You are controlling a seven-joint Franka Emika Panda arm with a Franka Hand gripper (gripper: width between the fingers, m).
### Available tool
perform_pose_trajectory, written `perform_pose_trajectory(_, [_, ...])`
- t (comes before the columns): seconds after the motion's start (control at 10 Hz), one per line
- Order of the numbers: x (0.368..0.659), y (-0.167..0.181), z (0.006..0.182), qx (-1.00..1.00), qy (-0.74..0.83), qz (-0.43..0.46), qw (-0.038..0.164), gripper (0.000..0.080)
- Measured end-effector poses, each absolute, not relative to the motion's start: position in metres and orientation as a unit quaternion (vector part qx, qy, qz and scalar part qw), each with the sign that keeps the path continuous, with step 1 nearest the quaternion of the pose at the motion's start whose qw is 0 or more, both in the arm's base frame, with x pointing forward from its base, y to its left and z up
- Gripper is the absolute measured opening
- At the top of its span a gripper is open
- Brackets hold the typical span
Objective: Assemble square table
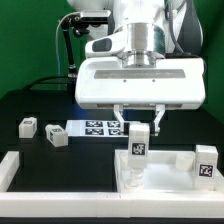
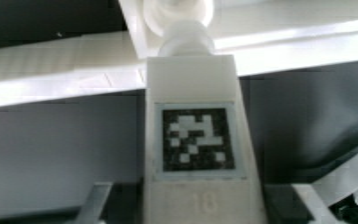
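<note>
Black table (image 1: 35, 105), green backdrop (image 1: 25, 40) behind, white rail (image 1: 14, 168) at front, hand (image 1: 142, 124) straddling upright tagged leg (image 1: 137, 150), clenched on it

The marker board (image 1: 98, 127) lies flat on the black table (image 1: 32, 105) with its row of tags facing up. In front of the marker board and toward the exterior view's left of it, a long white L-shaped rail (image 1: 10, 172) rests on the same table, well apart from the board. Behind the marker board stands a green backdrop (image 1: 25, 40).
</note>
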State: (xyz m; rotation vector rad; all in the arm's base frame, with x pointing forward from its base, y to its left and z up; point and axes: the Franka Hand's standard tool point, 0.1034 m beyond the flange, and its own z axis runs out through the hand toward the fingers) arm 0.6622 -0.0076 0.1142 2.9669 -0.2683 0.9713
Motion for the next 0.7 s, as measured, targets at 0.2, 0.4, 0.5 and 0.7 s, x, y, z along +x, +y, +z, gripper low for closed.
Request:
perform_pose_trajectory(0.2, [0.661,-0.009,0.107,0.948,-0.086,0.306,0.006,0.0291])
perform_pose_trajectory(0.4, [0.658,-0.009,0.1,0.95,-0.085,0.3,0.007,0.0291])
perform_pose_trajectory(0.5, [0.657,-0.008,0.097,0.951,-0.084,0.298,0.007,0.0291])
perform_pose_trajectory(0.7, [0.658,-0.008,0.091,0.951,-0.083,0.299,0.008,0.0291])
